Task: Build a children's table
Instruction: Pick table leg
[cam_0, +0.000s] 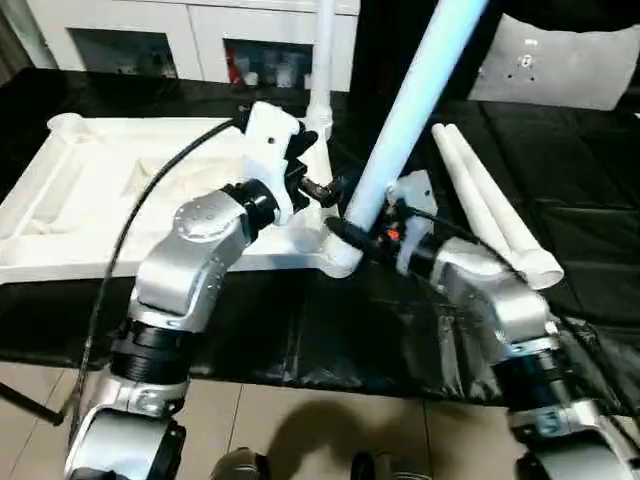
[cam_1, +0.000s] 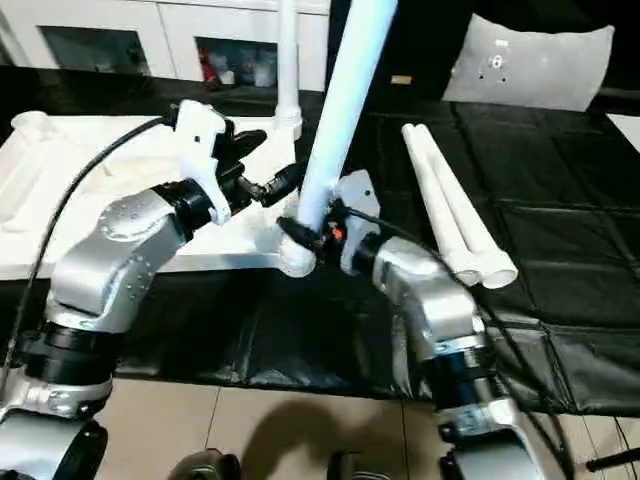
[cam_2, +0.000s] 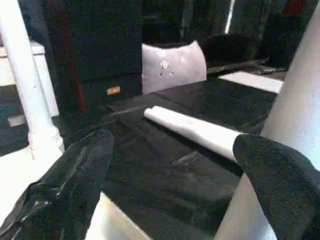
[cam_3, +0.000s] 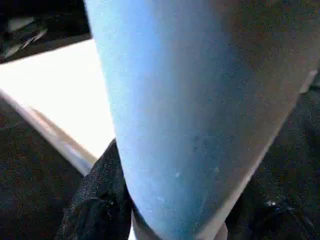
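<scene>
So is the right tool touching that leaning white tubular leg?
Touching. In the left eye view the right tool clamps the leaning white tubular leg just above its base.

No text, label, brand or number can be read anywhere in these views. A small tan tag (cam_2: 113, 90) on dark furniture is too blurred to read.

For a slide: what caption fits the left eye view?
Right gripper holding a long white tubular leg at the white plastic tabletop's near corner socket, left gripper open alongside.
</scene>
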